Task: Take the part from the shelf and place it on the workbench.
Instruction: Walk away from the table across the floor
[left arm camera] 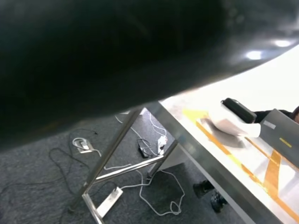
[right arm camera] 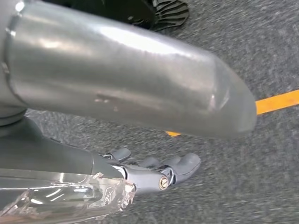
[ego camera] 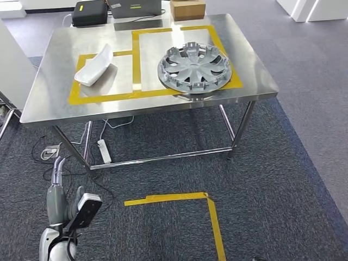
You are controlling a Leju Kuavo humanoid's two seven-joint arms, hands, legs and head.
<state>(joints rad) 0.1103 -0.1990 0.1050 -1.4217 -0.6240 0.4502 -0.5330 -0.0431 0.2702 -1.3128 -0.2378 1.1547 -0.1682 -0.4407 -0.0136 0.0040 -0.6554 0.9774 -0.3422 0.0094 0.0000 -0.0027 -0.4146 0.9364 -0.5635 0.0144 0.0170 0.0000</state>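
Two parts lie on the steel workbench (ego camera: 49,92) in the upper half of the head view. The silver wheel cover (ego camera: 194,68) is flat, inside up, at the right of centre of the frame, in the larger rectangle of yellow tape (ego camera: 135,60); its near edge reaches over the tape line toward the table's front edge. The white curved part (ego camera: 94,66) lies to the upper left, in the smaller taped rectangle, well apart from the wheel cover.

The left hand (ego camera: 61,193) hangs at the lower left of the frame, over the dark carpet (ego camera: 287,179), with the fingers straight and a little apart — it holds nothing. The right hand (right arm camera: 155,170) appears in the right wrist view, low in the frame, fingers stretched out above the carpet and holding nothing.

At the top of the head view, behind the table, stand a black case (ego camera: 89,12) and a cardboard box (ego camera: 187,8). Under the table lie a white power strip (ego camera: 104,150) and cables. On the floor at lower centre there is a yellow tape corner (ego camera: 205,198).
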